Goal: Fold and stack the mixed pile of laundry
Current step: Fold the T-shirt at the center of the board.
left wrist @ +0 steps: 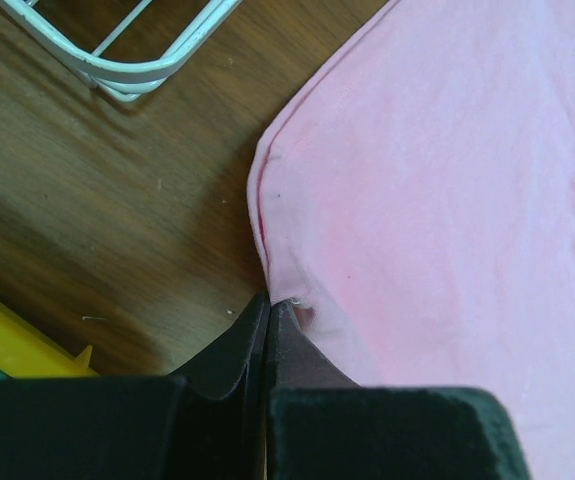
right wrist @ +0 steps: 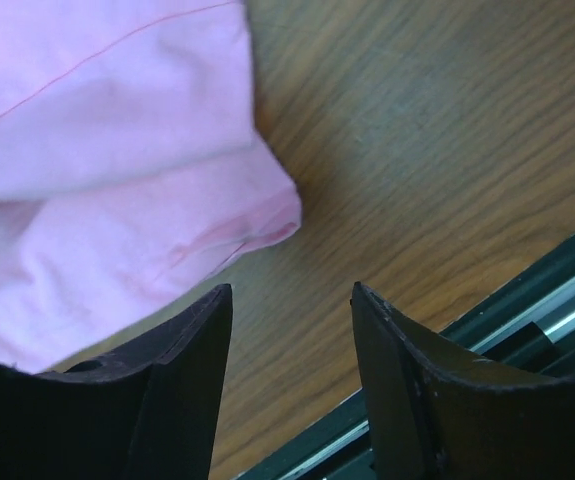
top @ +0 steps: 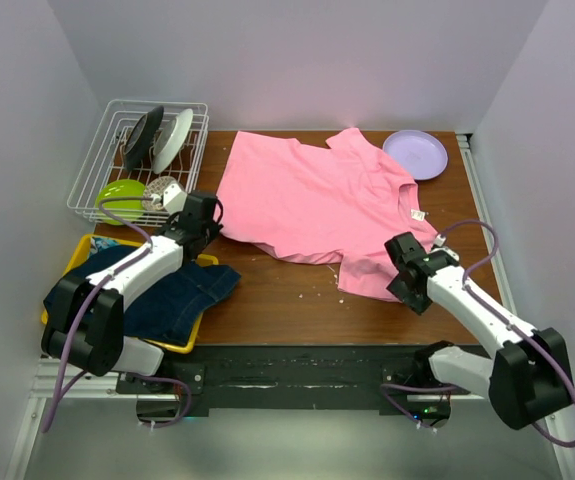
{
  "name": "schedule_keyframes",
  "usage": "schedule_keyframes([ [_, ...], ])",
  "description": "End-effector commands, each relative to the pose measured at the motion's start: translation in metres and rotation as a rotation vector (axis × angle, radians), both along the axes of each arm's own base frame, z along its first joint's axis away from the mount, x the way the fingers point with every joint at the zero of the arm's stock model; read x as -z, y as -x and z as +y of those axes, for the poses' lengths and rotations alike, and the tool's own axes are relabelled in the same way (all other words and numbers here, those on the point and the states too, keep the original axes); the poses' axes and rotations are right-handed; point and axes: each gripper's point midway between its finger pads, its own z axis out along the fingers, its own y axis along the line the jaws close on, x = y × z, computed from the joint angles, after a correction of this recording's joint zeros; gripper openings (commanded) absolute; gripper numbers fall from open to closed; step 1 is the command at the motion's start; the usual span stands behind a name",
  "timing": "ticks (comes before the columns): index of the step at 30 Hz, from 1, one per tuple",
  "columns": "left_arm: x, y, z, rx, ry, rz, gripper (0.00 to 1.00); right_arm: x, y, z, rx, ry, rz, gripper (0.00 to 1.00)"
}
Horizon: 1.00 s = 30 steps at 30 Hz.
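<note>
The pink T-shirt (top: 317,200) of the laundry pile lies spread across the middle of the wooden table. My left gripper (top: 207,224) is at its near-left corner. In the left wrist view the left gripper (left wrist: 270,302) is shut, pinching the hem of the pink T-shirt (left wrist: 437,170) at its tips. My right gripper (top: 401,272) hovers at the shirt's near-right corner. Seen from the right wrist, the right gripper (right wrist: 289,290) is open over bare wood, with the shirt's corner (right wrist: 117,200) just up and left of it. A dark denim jacket (top: 179,290) lies in the yellow tray (top: 75,252).
A white wire dish rack (top: 102,140) with plates and a green bowl (top: 122,192) stands at the back left. A purple plate (top: 415,153) sits at the back right. A strip of turquoise cloth (top: 101,243) shows in the tray. The table's near edge (top: 307,345) runs just below the right gripper.
</note>
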Motion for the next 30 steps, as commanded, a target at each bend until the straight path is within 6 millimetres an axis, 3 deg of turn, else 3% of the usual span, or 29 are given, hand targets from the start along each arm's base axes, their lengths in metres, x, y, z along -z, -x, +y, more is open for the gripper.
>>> schedule_keyframes([
  [1, -0.016, -0.009, 0.003, -0.028, 0.026, -0.076, 0.0, 0.0, -0.019, -0.007, 0.08, -0.052, -0.03, 0.53],
  [6, -0.016, -0.009, 0.003, -0.026, 0.03, -0.079, 0.0, 0.01, -0.032, -0.016, 0.124, -0.079, -0.008, 0.53],
  [13, -0.016, -0.009, 0.006, -0.031, 0.027, -0.079, 0.0, 0.018, -0.038, -0.01, 0.104, -0.112, 0.023, 0.5],
  [19, -0.015, -0.009, 0.006, -0.031, 0.024, -0.074, 0.0, 0.026, -0.039, -0.008, 0.091, -0.116, 0.058, 0.31],
  [21, -0.015, -0.008, 0.008, -0.036, 0.019, -0.074, 0.0, 0.026, -0.04, -0.007, 0.08, -0.118, 0.059, 0.16],
  [23, -0.016, -0.008, 0.01, -0.041, 0.013, -0.07, 0.0, 0.019, -0.042, -0.007, 0.059, -0.12, 0.046, 0.0],
  [25, -0.017, -0.005, 0.015, -0.054, -0.006, -0.067, 0.0, 0.012, -0.038, -0.005, 0.041, -0.128, 0.05, 0.0],
  [30, -0.019, -0.001, 0.028, -0.088, -0.049, -0.066, 0.0, -0.045, -0.041, -0.002, -0.017, -0.16, -0.1, 0.0],
])
